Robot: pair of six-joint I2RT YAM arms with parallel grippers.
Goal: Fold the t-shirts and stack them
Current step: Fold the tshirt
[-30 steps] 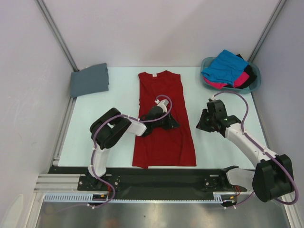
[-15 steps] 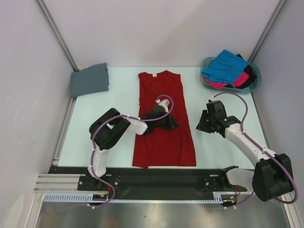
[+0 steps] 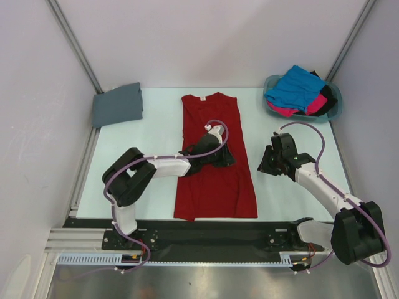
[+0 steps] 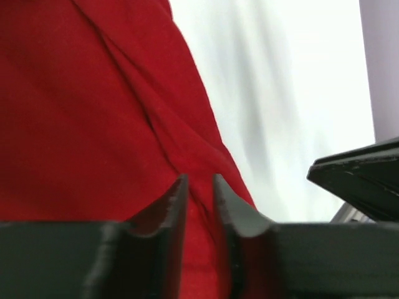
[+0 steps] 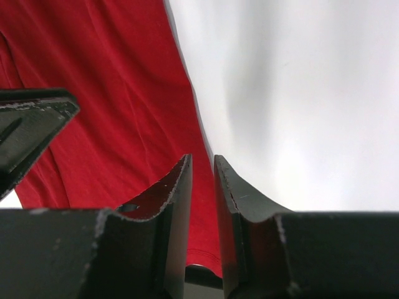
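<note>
Far off to the left of the left gripper point(image 3: 224, 159), a folded slate grey cloth t-shirt point(image 3: 117, 104) is sitting at the far-left corner of the table point(image 3: 156, 124), well apart from both arms.

The left gripper is hanging low over the deep red cloth t-shirt point(image 3: 215, 190), approx. at mid-length; touching or not, can't tell. In the wrist view its fingers point(image 4: 168, 212) are standing nearly together w/ only a thin slit btwn them. A crease of red cloth is running up toward the slit, but nothing is showing as pinched.

The red shirt is lying flat right under this gripper, sides looking tucked in to a long strip. Its long axis is running near-to-far: collar pointing away from the arm bases, hem toward them. So the hem is lying behind both grippers and the collar ahead.

The right gripper point(image 3: 264, 163) is hovering over bare table just beside the shirt's right edge, w/ the shirt to its left. Its fingers are also almost closed, holding nothing.

The left arm is sitting nearer the cloth. Next fold prob. is going across the long axis, so both grippers are needing to drop back to the hem corners.

Beyond and to the right of the right gripper, a teal plastic basket point(image 3: 337, 107) is holding the bright blue point(image 3: 296, 87), hot pink point(image 3: 315, 104) and black point(image 3: 325, 94) t-shirts, heaped unfolded.
</note>
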